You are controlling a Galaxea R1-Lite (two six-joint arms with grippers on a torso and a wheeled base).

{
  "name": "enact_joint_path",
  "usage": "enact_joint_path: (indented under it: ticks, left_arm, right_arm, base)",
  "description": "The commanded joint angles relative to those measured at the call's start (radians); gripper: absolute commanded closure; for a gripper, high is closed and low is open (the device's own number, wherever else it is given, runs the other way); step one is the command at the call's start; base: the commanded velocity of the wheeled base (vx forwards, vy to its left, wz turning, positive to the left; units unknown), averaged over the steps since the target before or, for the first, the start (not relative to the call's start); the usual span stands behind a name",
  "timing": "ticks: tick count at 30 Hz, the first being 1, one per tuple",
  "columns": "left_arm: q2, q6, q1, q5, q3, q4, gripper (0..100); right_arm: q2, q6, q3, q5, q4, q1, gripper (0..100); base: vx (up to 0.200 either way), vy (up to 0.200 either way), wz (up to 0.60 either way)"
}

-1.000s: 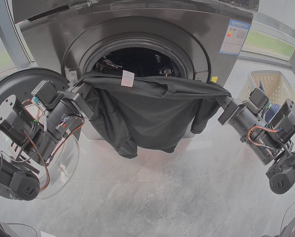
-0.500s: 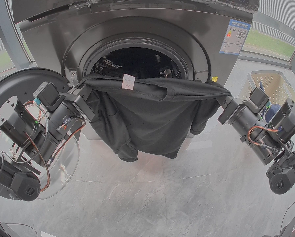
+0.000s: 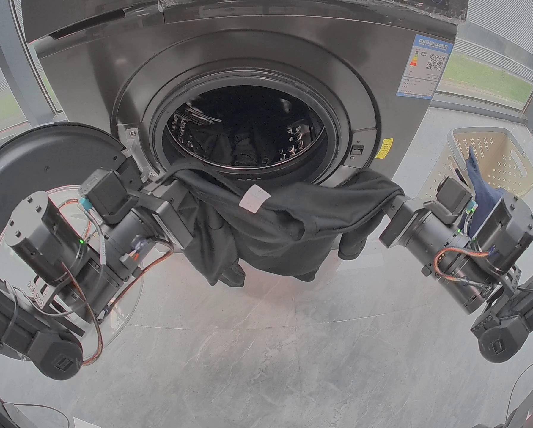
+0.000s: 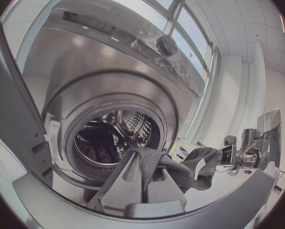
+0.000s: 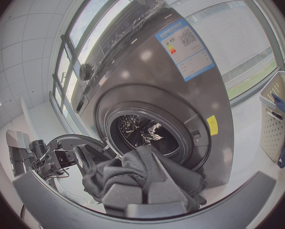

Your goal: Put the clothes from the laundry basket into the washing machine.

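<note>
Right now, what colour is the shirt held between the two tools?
Black shirt, with a white tag; clearest in the head view.

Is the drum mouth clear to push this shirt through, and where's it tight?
The upper drum mouth is open above the clothes inside. Its lower rim is crowded: the black garment hangs across it between left gripper and right gripper. Bare floor lies below.

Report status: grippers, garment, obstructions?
Left gripper and right gripper shut on black shirt. Shirt slung between them, just outside drum opening. Door open, nothing blocking.
</note>
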Motion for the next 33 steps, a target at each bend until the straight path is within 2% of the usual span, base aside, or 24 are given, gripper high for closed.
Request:
enact_joint_path:
  ticks: [1,3,4,8,9,11,22,25,29,33]
  left_arm:
    - [0.109,0.003,-0.037,0.003,-0.028,0.0,100]
    - [0.126,0.003,-0.04,0.005,-0.053,0.0,100]
    - [0.147,0.003,-0.042,0.005,-0.076,0.002,100]
    - [0.157,0.0,-0.048,0.008,-0.113,0.0,100]
    - [0.158,0.0,-0.048,0.008,-0.137,0.0,100]
    - [0.154,0.0,-0.048,0.008,-0.153,0.0,100]
    - [0.144,0.002,-0.05,0.005,-0.208,0.0,100]
    - [0.143,0.002,-0.056,0.0,-0.209,-0.001,100]
    - [0.117,0.0,-0.067,-0.008,-0.194,-0.001,100]
    - [0.092,-0.001,-0.086,-0.008,-0.188,0.0,100]
  right_arm:
    - [0.089,0.007,0.051,-0.026,-0.001,0.041,100]
    - [0.106,0.006,0.076,-0.026,-0.001,0.041,100]
    - [0.131,0.004,0.085,-0.025,-0.001,0.041,0]
    - [0.201,-0.016,0.12,-0.02,-0.001,0.045,0]
    - [0.244,-0.057,0.154,-0.011,-0.001,0.046,0]
    - [0.283,-0.097,0.179,0.009,-0.001,0.048,0]
    - [0.378,-0.103,0.206,0.02,-0.001,0.117,0]
    - [0.385,-0.105,0.169,0.012,-0.004,0.118,0]
    - [0.37,-0.099,0.04,0.001,-0.004,0.1,0]
    - [0.367,-0.099,-0.006,0.0,-0.004,0.107,0]
  base:
    - [0.0,0.0,0.0]
    - [0.0,0.0,0.0]
    - [0.0,0.0,0.0]
    - [0.0,0.0,0.0]
    - [0.0,0.0,0.0]
    - [0.0,0.0,0.0]
    - [0.0,0.0,0.0]
    - [0.0,0.0,0.0]
    - [0.0,0.0,0.0]
    - [0.0,0.0,0.0]
